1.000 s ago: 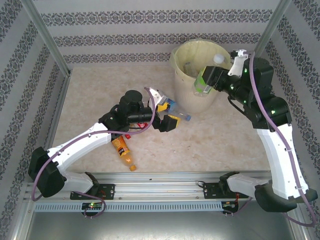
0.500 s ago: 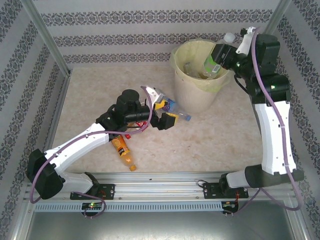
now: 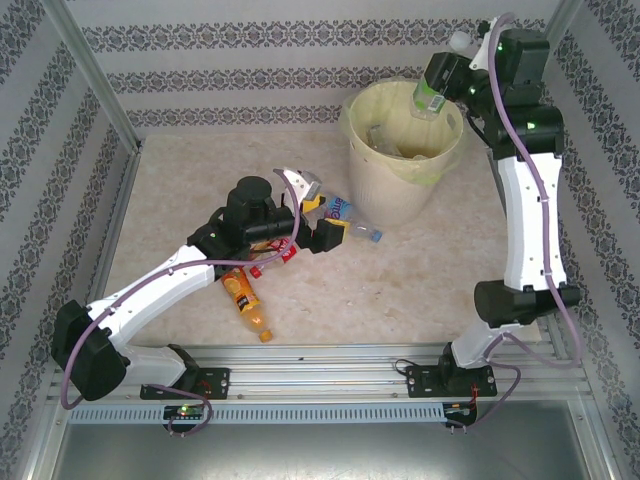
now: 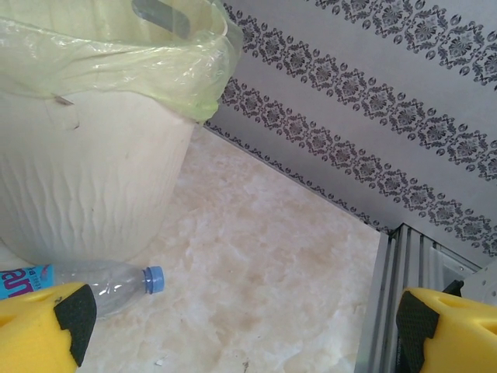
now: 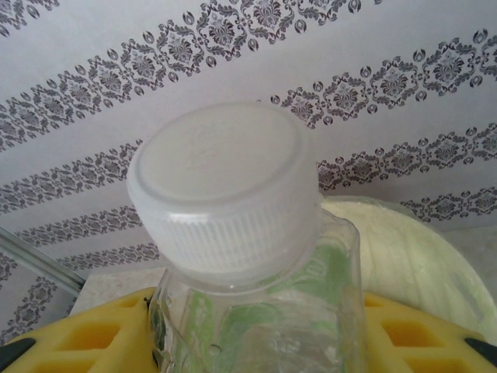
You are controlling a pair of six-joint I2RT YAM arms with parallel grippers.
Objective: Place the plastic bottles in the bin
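While bottle (image 3: pixel 430 96) hangs, bin (image 3: pixel 385 195) mouth gapes

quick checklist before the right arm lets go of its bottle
1. Right gripper shut on green-label bottle: ok.
2. Bottle fully over bin mouth: cannot tell, near far rim.
3. Space in bin: ok.
4. Left gripper open, apart from bin: ok.
5. Blue-capped bottle centred in left gripper: not ok, off to one side.
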